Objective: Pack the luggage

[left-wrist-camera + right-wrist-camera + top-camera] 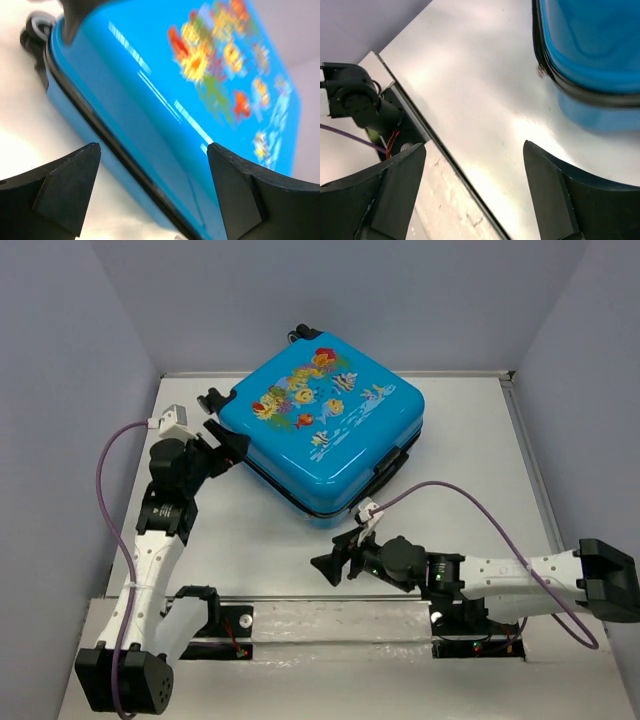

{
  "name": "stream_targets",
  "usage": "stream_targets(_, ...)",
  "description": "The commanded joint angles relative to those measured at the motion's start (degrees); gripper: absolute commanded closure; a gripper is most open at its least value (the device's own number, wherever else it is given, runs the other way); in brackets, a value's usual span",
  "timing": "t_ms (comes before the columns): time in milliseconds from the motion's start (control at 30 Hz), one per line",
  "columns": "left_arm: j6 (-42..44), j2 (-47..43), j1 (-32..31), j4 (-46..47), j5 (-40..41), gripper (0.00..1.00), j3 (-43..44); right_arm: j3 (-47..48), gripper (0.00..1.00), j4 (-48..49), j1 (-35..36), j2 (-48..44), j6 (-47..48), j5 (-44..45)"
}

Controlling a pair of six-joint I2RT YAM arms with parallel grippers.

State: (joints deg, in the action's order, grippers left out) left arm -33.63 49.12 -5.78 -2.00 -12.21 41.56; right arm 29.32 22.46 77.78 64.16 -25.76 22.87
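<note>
Left gripper (152, 150) fingers spread wide, framing side seam of luggage (325, 425); contact unclear. Luggage shut, lying flat, far-centre of table (260, 540). Right gripper (338, 555) fingers apart, empty, near luggage's near corner, arm stretched leftward. Purple cable (480, 505) arcs over right arm.

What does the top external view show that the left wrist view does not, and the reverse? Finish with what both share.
Only the top external view shows the whole luggage lying shut on the table, both arms, and the right gripper open and apart from the case. Only the left wrist view gives a close look at the black zipper trim between the two shell halves. Both show the blue fish-printed shell and the left gripper open by its side.
</note>
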Motion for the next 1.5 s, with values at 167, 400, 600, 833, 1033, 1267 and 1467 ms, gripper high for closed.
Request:
stream_targets(167,-3.63,16.07,9.72,4.02,-8.70,0.01,15.73,-6.99,0.37,-11.30,-14.71,-9.66,-17.13,2.27)
stream_targets(400,-7.33,33.21,16.68,5.86,-13.28,0.01,28.21,-5.68,0.57,-11.21,-25.12,-8.18,-14.58,-2.75)
stream_targets(600,-9.79,45.86,16.59,7.27,-15.74,0.01,36.39,-5.68,0.29,-11.12,-29.51,-7.04,-14.50,-3.18)
stream_targets(833,-14.43,53.08,15.01,11.74,-17.94,0.01,40.53,-4.98,0.28,-7.62,-40.57,-1.95,-14.67,-9.23)
stream_targets(1033,-20.32,56.51,13.78,16.76,-18.46,0.12,41.41,-3.31,0.26,-2.78,-48.76,4.65,-15.64,-16.01)
stream_targets(1267,-22.19,56.00,13.69,22.83,-17.50,0.84,38.86,-0.76,0.21,1.44,-49.30,11.16,-16.25,-19.53)
stream_targets(1467,-19.72,49.94,14.83,26.86,-14.70,0.94,30.88,-6.28,0.24,4.61,-49.83,3.62,-17.83,-18.57)
